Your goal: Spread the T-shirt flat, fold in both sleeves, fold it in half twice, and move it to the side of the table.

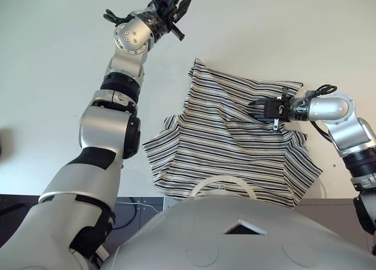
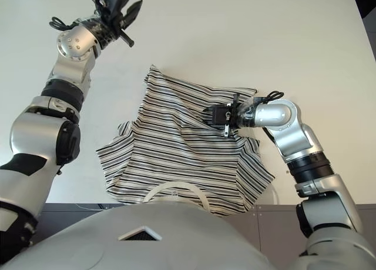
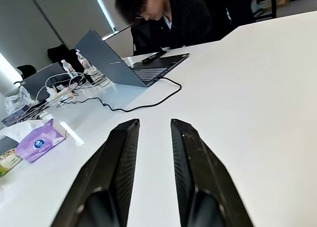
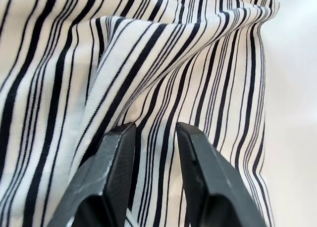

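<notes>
The black-and-white striped T-shirt lies rumpled on the white table, bunched toward the near edge with one corner pointing to the far side. My right gripper rests low on the shirt's upper right part. In the right wrist view its fingers stand apart, over the striped cloth beside a raised fold, so this gripper is open. My left gripper is held high over the far left of the table, well away from the shirt. It is open with nothing between its fingers.
Bare white tabletop surrounds the shirt on the left, right and far sides. In the left wrist view an open laptop, a black cable and a tissue pack lie on the far part of the same table, where a person sits.
</notes>
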You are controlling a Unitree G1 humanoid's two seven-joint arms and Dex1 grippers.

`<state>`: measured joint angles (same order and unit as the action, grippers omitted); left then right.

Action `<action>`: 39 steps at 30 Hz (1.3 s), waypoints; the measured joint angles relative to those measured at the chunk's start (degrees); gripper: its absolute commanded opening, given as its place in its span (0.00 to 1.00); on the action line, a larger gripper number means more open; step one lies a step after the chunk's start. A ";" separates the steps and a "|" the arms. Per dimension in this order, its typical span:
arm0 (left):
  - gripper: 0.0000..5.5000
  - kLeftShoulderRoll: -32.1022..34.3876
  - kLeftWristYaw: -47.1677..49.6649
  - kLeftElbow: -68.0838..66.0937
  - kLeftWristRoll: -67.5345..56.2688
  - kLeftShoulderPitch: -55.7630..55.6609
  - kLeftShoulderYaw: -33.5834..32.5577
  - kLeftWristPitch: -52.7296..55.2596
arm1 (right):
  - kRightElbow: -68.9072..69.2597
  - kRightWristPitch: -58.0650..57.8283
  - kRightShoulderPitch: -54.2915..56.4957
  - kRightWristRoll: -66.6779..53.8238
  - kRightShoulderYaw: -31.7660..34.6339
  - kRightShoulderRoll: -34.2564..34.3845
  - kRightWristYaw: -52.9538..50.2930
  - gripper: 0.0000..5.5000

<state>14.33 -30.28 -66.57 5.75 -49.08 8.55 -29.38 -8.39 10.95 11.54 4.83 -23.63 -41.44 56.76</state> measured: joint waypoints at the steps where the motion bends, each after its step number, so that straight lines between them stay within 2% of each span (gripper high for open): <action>1: 0.21 0.08 -2.08 1.63 1.42 2.20 1.66 -1.55 | 0.11 -0.01 -0.11 0.00 0.00 0.00 -0.16 0.27; 7: 0.21 2.90 -16.52 24.22 2.51 18.83 10.13 -4.18 | 1.54 0.10 -1.05 0.04 -0.12 -0.37 -0.28 0.27; 11: 0.21 9.28 -18.55 28.74 10.36 22.40 15.20 -4.37 | 1.76 0.08 -1.19 0.04 -0.13 -0.39 -0.31 0.27; 16: 0.21 15.04 -21.62 34.51 11.34 24.57 17.56 -4.49 | 2.14 0.03 -1.71 0.11 -0.09 -0.47 -0.49 0.27; 22: 0.21 23.46 -32.58 52.25 3.27 33.60 18.85 -0.14 | 2.19 -0.14 -1.95 0.07 1.18 -0.64 -0.85 0.27; 25: 0.21 23.68 -33.63 56.53 1.75 35.59 18.84 2.98 | 2.13 -1.52 -1.69 0.03 2.17 -0.37 -1.36 0.27; 28: 0.21 22.51 -32.11 59.11 1.21 35.86 18.24 5.02 | 3.33 -8.10 -0.57 -2.94 3.26 1.52 -0.36 0.27; 32: 0.21 19.87 -29.24 61.57 0.83 36.05 17.73 7.73 | 6.39 -14.92 5.07 -7.39 3.55 7.10 1.09 0.27; 39: 0.21 17.55 -27.87 64.68 -1.16 36.24 17.21 11.66 | -2.77 -16.07 9.40 -2.61 -2.81 14.64 0.84 0.27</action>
<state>31.88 -58.15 -1.89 4.59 -12.84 25.76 -17.72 -11.16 -5.12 20.94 2.22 -26.45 -26.79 57.60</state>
